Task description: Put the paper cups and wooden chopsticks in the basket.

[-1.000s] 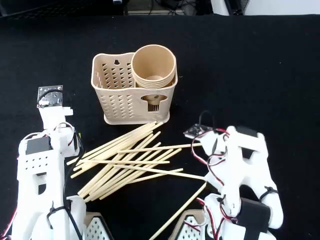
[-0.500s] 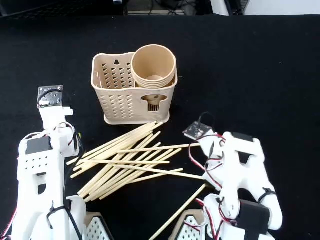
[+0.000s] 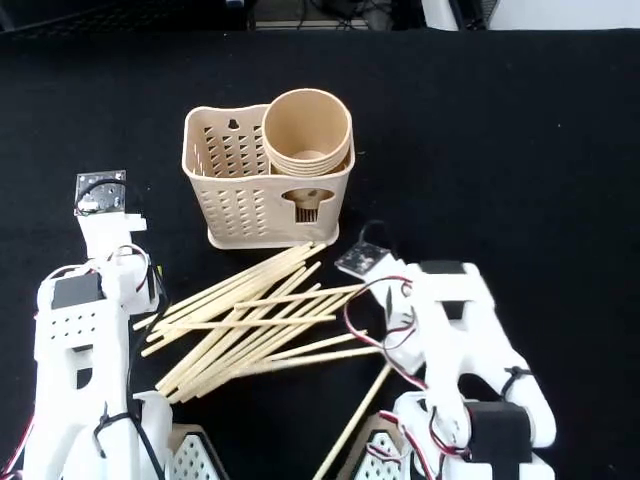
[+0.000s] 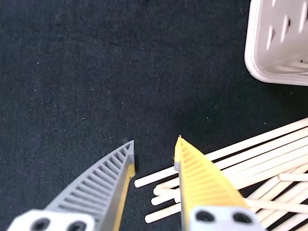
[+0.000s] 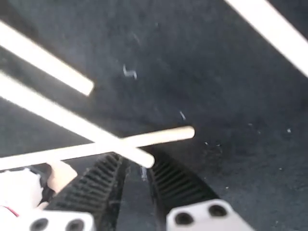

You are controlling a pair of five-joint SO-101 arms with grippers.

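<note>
Paper cups [image 3: 308, 128] are seen nested in basket [image 3: 228, 205]; wooden chopsticks [image 3: 250, 318] are all left on tabletop [image 3: 520, 150] toward front edge; left hand [image 4: 155, 140] is released; state of right hand [image 5: 137, 161] cannot be told.

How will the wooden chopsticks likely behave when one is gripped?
Probably stiff: the wooden chopsticks lie straight, unbent. Likely to roll or slip, being thin, smooth rods on the black cloth. Lifting one may disturb others, since they overlap criss-cross.

- No text, label, number or sign can be read on the basket [image 3: 240, 215].
- The paper cups [image 3: 308, 130] and the wooden chopsticks [image 3: 250, 310] also carry nothing that can be read.
</note>
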